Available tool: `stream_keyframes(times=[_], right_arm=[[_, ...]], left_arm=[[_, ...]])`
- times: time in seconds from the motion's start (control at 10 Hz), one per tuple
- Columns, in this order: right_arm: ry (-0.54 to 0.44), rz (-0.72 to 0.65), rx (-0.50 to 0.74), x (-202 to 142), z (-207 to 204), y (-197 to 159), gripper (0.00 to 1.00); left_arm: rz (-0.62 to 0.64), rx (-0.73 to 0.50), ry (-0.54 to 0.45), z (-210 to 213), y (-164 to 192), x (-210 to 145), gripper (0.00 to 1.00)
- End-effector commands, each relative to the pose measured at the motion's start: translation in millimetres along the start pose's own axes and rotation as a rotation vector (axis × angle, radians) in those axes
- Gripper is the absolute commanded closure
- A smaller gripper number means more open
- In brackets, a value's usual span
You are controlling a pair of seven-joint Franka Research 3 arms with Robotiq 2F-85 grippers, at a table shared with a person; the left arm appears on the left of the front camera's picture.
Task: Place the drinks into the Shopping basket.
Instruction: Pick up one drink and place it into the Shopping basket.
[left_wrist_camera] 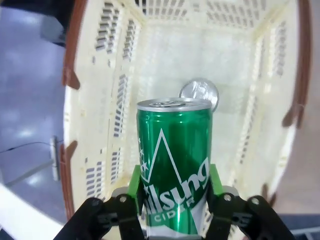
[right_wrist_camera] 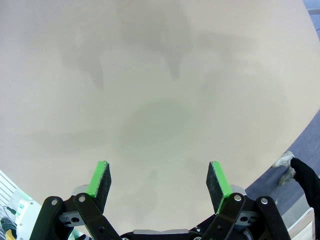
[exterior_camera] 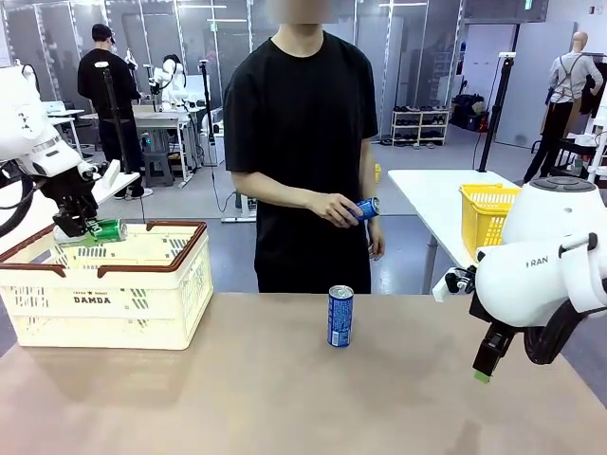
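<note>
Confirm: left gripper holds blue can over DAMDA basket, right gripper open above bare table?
Wrong colour: the can in the left gripper is green, per the left wrist view. Rest stands: over the basket, right gripper open above the table.

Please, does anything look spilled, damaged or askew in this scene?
Nothing spilled or damaged. Only the green metal drink can lies sideways, gripped in the left claw over the cream-white slotted plastic basket; the blue metal can stands upright on the tan table.

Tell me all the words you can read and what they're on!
"DAMDA": side of the Shopping basket; tiny line above it unreadable.
"ilsung" and "CIDER": green can; first letters hidden.
"FRAN": right arm.
The blue can on the table: print too small to read.
</note>
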State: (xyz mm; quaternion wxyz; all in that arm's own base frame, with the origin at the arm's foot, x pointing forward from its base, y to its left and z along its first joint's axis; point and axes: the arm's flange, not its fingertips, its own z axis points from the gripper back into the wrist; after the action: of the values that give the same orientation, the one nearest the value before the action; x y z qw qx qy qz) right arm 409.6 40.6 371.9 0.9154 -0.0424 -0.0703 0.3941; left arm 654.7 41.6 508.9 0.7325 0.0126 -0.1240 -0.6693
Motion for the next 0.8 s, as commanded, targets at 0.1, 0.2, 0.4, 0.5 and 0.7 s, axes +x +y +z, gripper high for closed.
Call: stream_keyframes(times=[0.1,0.2,0.4,0.5,0.7], right_arm=[[0.003,0.0,-0.001,0,1,0,0.04],[0.003,0.0,-0.001,0,1,0,0.04],[0.003,0.0,-0.001,0,1,0,0.04],[0.003,0.0,-0.001,0,1,0,0.04],[0.003,0.0,-0.001,0,1,0,0.04]], left_arm=[[-0.04,-0.065,0.039,-19,48,-25,0.42],[-0.052,-0.083,0.026,-29,54,-29,0.42],[-0.095,-0.107,0.018,-49,53,-31,0.42],[-0.088,-0.12,0.012,-61,50,-32,0.42],[-0.083,-0.137,0.0,-86,46,-36,0.42]])
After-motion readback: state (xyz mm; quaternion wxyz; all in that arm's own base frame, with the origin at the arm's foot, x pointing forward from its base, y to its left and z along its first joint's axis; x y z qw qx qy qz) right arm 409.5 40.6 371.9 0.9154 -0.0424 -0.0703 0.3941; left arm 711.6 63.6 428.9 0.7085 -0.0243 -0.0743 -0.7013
